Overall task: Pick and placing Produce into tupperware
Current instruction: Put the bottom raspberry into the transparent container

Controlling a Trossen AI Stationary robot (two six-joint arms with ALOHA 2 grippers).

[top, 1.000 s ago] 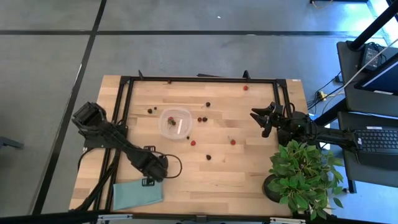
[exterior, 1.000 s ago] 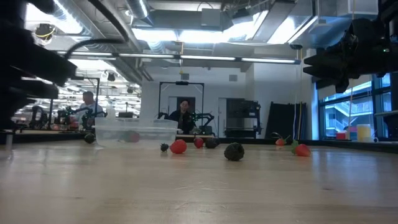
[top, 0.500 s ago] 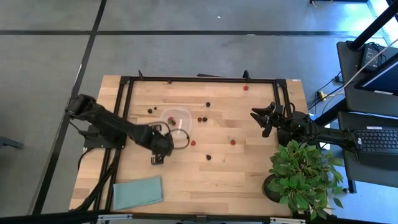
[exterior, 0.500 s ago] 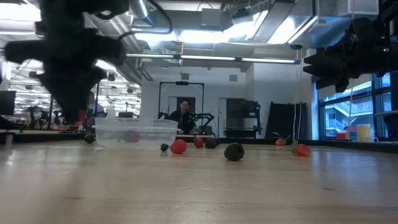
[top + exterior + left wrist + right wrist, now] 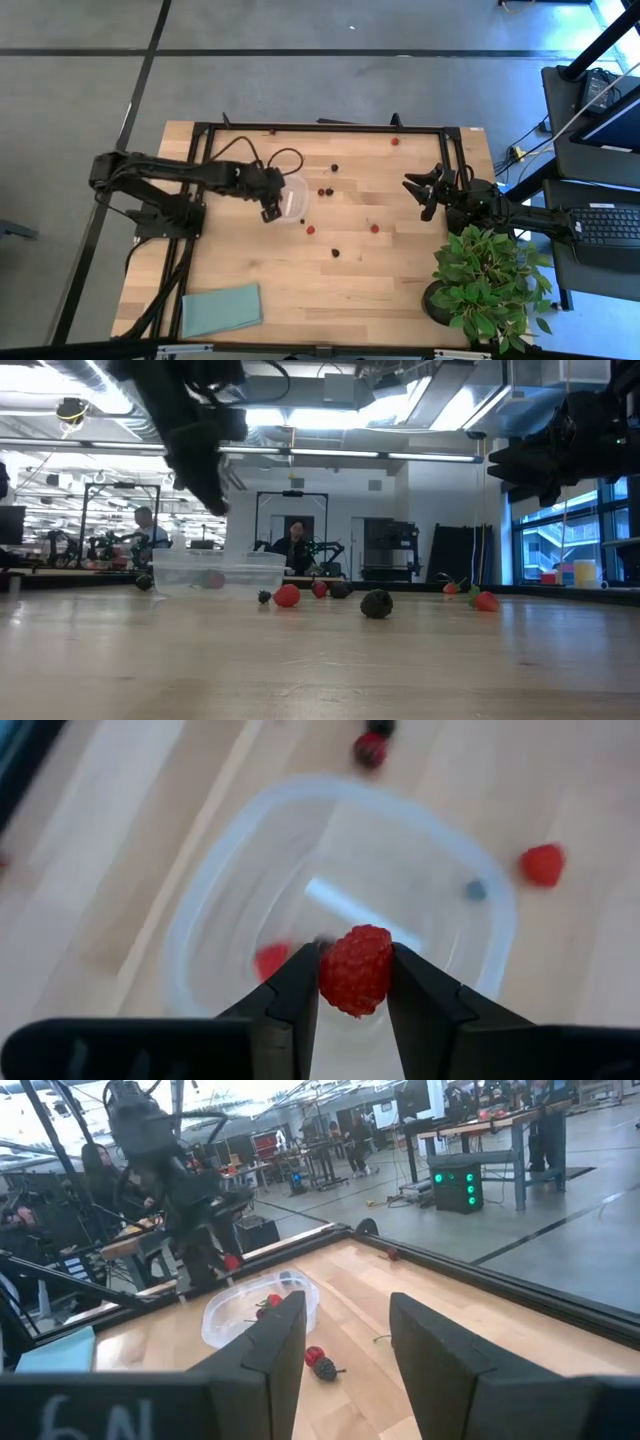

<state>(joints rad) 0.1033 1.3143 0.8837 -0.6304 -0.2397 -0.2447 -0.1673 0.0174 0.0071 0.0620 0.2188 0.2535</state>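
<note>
Above the clear container (image 5: 340,910), a red berry (image 5: 355,970) is gripped between the fingers of the left pincer (image 5: 352,988). Another berry (image 5: 271,960) lies inside; others are scattered on the table (image 5: 400,270). The right pincer (image 5: 421,190) is held open, well apart.

A clear tupperware (image 5: 218,572) sat on the wooden table (image 5: 320,660), a red piece (image 5: 213,580) showing through its wall; a dark berry (image 5: 145,582) lay just beside its left end; to its right lay a small dark piece (image 5: 264,597), a red berry (image 5: 287,596), a large dark berry (image 5: 376,604) and a red one with a green top (image 5: 485,600); one dark arm (image 5: 190,430) hung above the container; the other arm (image 5: 560,445) hung at far right; a person (image 5: 293,546) sat in the room behind.
</note>
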